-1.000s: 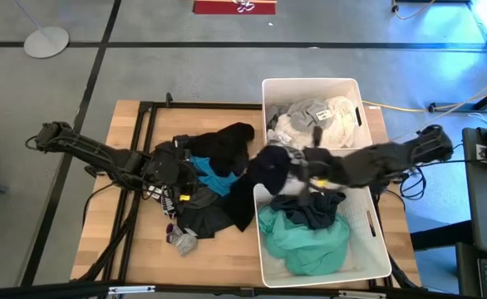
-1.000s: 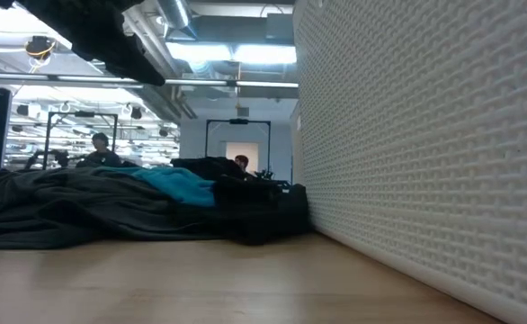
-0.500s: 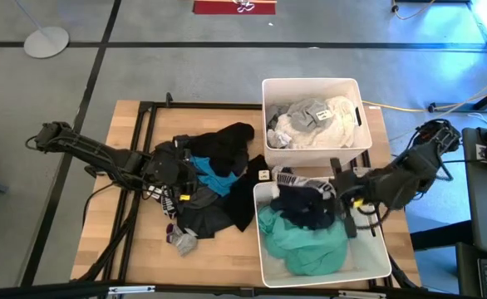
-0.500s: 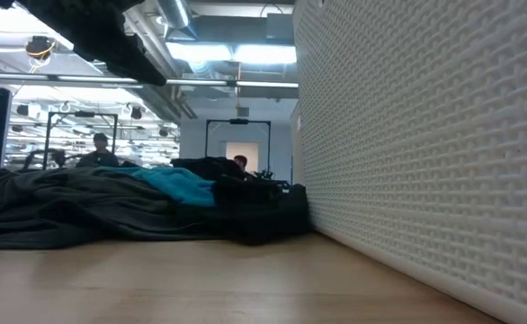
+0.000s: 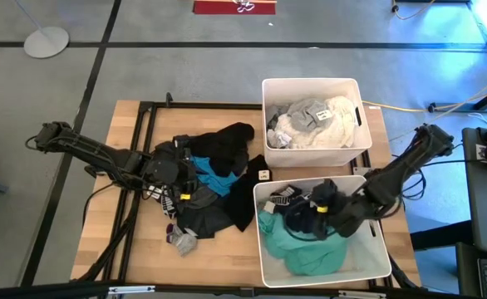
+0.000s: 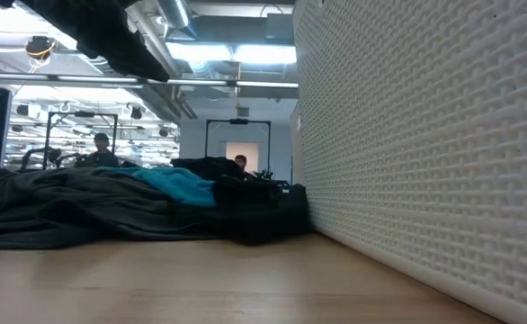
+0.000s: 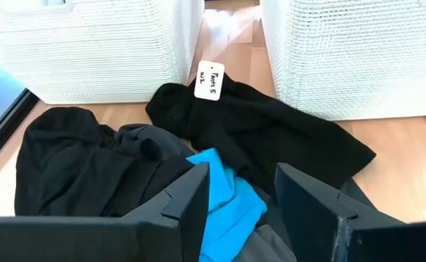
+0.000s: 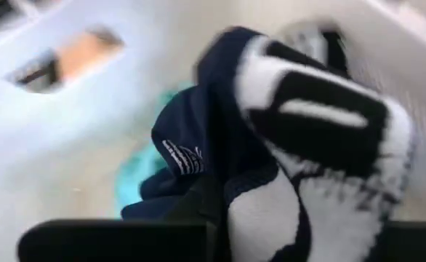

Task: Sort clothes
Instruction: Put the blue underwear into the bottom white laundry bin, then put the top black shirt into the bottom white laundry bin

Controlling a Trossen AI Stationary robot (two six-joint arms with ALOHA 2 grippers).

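**Right arm above lower bin, garment may ride back out**

High view: right gripper point(image 5: 320, 208) is high above the lower white bin point(image 5: 376, 264), frame lower right, over a navy garment point(image 5: 300, 218) on teal fabric point(image 5: 303, 249). Risk: if the cloth snags on the fingers it lifts out again, or drapes over the rim. Upper bin point(image 5: 310, 85) holds whites. Left gripper point(image 5: 179, 178) waits above the dark pile point(image 5: 214, 187), centre left, on the wooden bench point(image 5: 119, 241); grey floor with black lines around.

Low view: bench boards in the foreground, pile point(image 6: 111, 202) at left, textured bin wall point(image 6: 425, 135) at right; lab room with ceiling lights behind.

Left wrist view: fingers point(image 7: 191, 200) half spread, holding nothing, above blue cloth point(image 7: 231, 200); tagged black garment point(image 7: 271, 135) lies before both bins.

Right wrist view: blurred; fingers look pinched on navy-and-white fabric point(image 8: 271, 145), probably still gripped.
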